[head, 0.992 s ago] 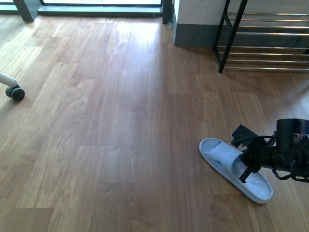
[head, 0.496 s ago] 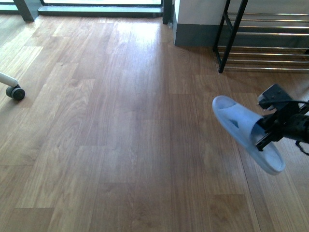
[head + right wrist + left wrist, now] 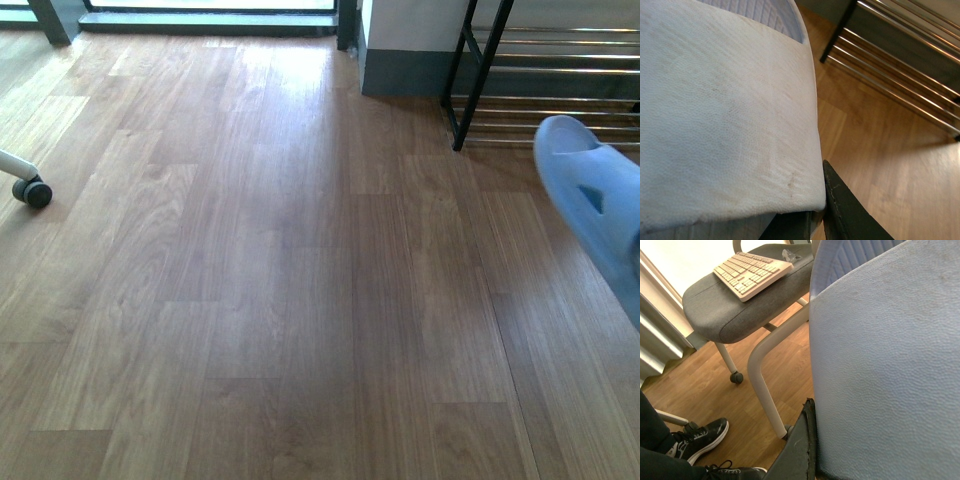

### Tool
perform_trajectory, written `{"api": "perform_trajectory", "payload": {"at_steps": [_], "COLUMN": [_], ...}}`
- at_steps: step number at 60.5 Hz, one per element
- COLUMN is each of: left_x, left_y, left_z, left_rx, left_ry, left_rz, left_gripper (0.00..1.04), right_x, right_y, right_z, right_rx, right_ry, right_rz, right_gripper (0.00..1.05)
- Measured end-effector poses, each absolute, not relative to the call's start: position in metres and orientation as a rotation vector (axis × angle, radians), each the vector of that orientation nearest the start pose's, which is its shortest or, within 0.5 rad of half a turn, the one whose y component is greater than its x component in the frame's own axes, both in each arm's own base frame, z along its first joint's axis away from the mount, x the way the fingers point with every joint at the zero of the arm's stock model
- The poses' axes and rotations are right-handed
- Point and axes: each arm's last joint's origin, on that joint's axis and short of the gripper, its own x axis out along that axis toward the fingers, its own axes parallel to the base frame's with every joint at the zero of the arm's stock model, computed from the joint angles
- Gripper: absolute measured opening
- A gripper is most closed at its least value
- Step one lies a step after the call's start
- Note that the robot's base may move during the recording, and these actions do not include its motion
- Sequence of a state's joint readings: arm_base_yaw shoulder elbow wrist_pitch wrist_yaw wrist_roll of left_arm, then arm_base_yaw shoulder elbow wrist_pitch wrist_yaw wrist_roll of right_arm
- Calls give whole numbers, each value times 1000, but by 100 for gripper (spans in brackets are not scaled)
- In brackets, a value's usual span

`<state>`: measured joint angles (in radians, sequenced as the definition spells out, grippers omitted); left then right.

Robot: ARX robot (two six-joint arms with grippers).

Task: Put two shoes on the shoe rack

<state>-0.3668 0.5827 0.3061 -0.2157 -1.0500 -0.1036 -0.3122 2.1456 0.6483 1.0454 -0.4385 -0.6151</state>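
Your right pincer is clamped on the blue slipper: carry it level, sole down, clearing the rack bars. Your left pincer grips the other slipper.

- Front view: daylight from the top edge, pale glare on the floor there, dimmer lower down.
- Slipper at right edge is motion-blurred.
- Left wrist view: other slipper too close, soft.
- Right wrist view: rack bars glint.
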Motion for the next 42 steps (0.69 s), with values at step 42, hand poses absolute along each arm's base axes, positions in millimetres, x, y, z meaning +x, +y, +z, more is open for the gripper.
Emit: {"api": "perform_trajectory", "payload": {"at_steps": [42], "left_x": [125], "left_y": [-21], "left_z": [201], "left_rx": [228], "left_ry": [345], "left_rz": [686], "left_gripper": [2], "right_x": [178], "right_y": [-75], "right_z": [107], "right_rx": [-285], "right_ry": [269], "right_rz": [320], "right_gripper": [1]}}
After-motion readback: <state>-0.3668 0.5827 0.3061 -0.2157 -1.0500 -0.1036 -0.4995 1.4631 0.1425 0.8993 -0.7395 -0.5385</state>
